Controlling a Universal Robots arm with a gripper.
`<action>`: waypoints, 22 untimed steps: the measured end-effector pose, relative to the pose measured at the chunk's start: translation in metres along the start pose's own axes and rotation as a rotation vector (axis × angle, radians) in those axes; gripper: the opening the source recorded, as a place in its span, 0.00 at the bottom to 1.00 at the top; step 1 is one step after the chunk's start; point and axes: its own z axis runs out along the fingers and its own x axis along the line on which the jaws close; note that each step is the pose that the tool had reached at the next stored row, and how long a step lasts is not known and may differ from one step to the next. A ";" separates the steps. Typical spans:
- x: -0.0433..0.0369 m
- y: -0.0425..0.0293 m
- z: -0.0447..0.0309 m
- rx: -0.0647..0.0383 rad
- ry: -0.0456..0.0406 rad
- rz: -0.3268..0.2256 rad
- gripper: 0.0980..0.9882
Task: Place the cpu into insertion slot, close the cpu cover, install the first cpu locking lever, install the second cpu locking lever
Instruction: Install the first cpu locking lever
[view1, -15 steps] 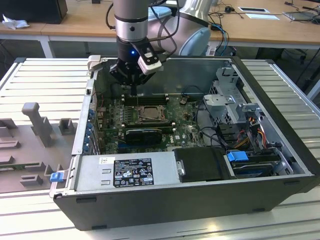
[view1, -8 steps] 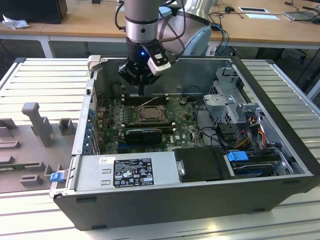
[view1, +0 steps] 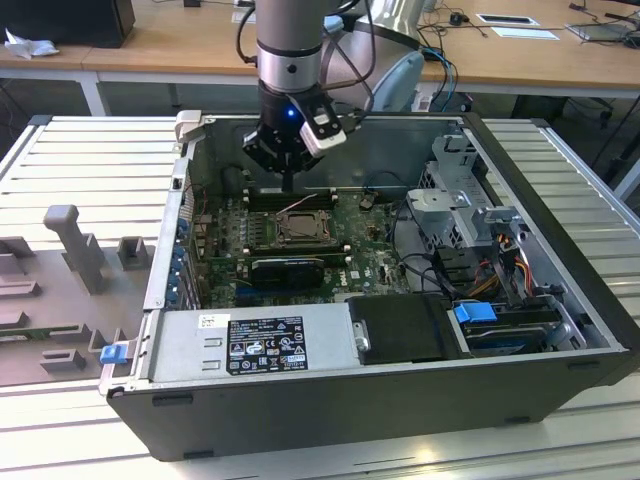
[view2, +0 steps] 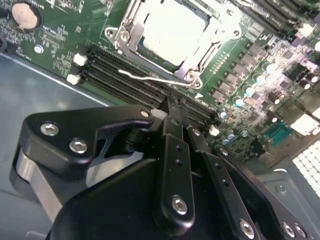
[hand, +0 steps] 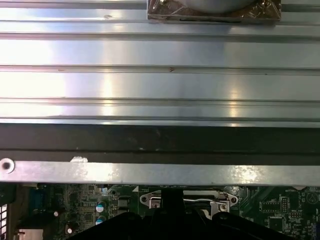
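Exterior view: the gripper (view1: 290, 185) hangs just above the insertion slot (view1: 298, 228). Second wrist view: claw pinched narrow, looks empty, tips beside one unhooked locking lever (view2: 150, 78) — one cpu (view2: 170, 27) sits under one cpu cover (view2: 129, 42). I'd push that lever slowly, clear of the memory slots (view2: 115, 70). First wrist view — mostly the case wall (hand: 160, 75).
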 end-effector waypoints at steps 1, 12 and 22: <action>-0.0017 0.0000 0.0002 0.000 -0.0005 0.006 0.01; -0.0094 -0.0003 0.0053 -0.009 -0.0011 0.009 0.01; -0.0128 -0.0014 0.0183 -0.025 -0.0002 -0.005 0.01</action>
